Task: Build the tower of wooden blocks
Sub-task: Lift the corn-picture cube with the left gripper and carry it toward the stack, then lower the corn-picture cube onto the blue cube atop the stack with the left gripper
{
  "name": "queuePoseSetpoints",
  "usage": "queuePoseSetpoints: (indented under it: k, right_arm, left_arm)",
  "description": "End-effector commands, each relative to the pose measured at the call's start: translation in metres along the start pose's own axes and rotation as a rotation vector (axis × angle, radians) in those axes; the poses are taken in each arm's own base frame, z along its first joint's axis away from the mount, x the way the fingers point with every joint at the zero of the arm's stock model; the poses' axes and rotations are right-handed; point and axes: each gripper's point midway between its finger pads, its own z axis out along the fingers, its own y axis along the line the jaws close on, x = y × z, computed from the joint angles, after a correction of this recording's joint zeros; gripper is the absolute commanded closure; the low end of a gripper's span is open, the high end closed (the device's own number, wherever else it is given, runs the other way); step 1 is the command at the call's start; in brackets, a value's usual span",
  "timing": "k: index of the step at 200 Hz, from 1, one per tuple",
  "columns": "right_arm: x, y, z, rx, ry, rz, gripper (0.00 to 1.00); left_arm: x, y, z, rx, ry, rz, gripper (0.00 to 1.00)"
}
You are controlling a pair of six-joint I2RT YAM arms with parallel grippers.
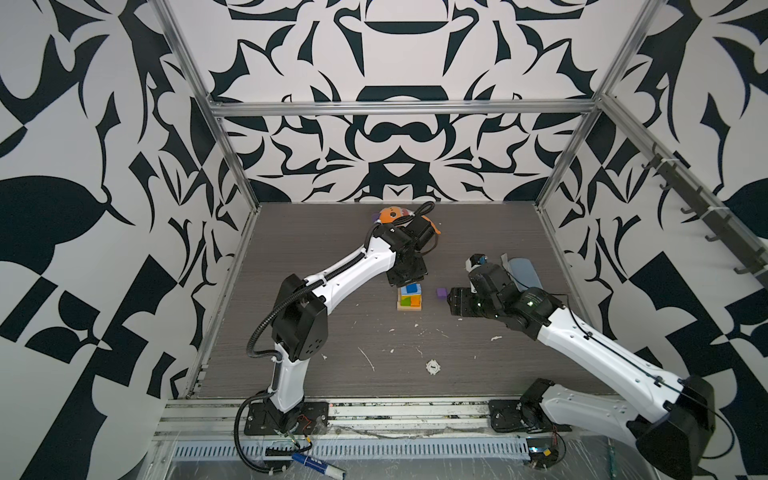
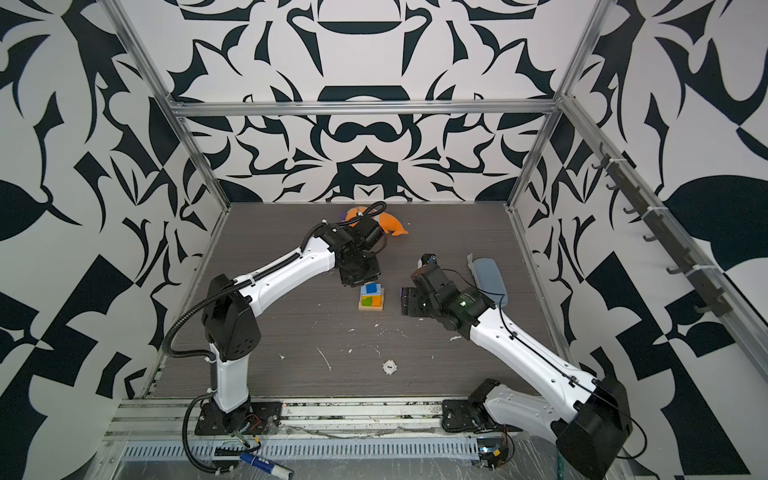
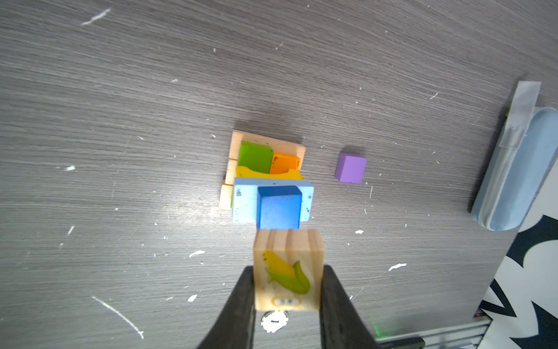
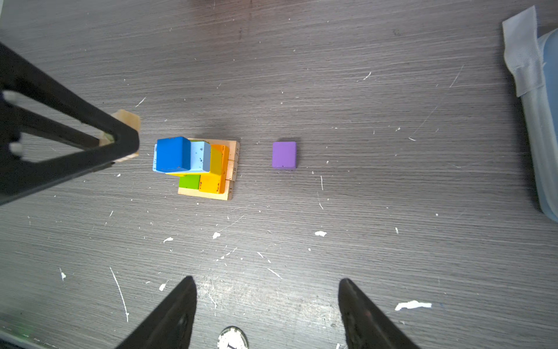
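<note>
The wood block tower (image 1: pixel 409 300) (image 2: pixel 371 300) stands mid-table: tan bars at the base, green (image 3: pixel 255 157) and orange (image 3: pixel 285 163) bricks, a yellow one, a light-blue brick (image 4: pixel 200 155), and a blue cube (image 3: pixel 279 208) (image 4: pixel 173 154) on top. My left gripper (image 3: pixel 288 272) (image 1: pixel 405 283) is shut on a tan wooden block with a corn picture (image 3: pixel 288 266), held above the table just beside the blue cube. A purple cube (image 1: pixel 441 293) (image 4: pixel 284 154) lies on the table to the tower's right. My right gripper (image 4: pixel 267 281) (image 1: pixel 451 301) hangs open and empty near it.
An orange plush fish (image 1: pixel 390 215) (image 2: pixel 390 222) lies at the back behind the left arm. A light-blue case (image 1: pixel 524 272) (image 4: pixel 543 121) with grey tape sits at the right. A round white marker (image 1: pixel 432 366) and white flecks dot the front of the table.
</note>
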Motion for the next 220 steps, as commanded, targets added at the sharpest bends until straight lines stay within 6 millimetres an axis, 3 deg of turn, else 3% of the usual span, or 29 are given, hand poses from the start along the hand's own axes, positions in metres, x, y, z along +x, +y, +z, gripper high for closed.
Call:
queuePoseSetpoints:
  k: [1, 220]
  right_arm:
    - [-0.006, 0.001, -0.003, -0.013, -0.026, 0.0, 0.22]
    - [-0.001, -0.007, -0.003, -0.001, -0.018, 0.008, 0.22]
  left_arm:
    - [0.005, 0.0, 0.008, -0.014, 0.025, -0.017, 0.69]
    - [0.009, 0.013, 0.034, -0.092, 0.047, 0.007, 0.66]
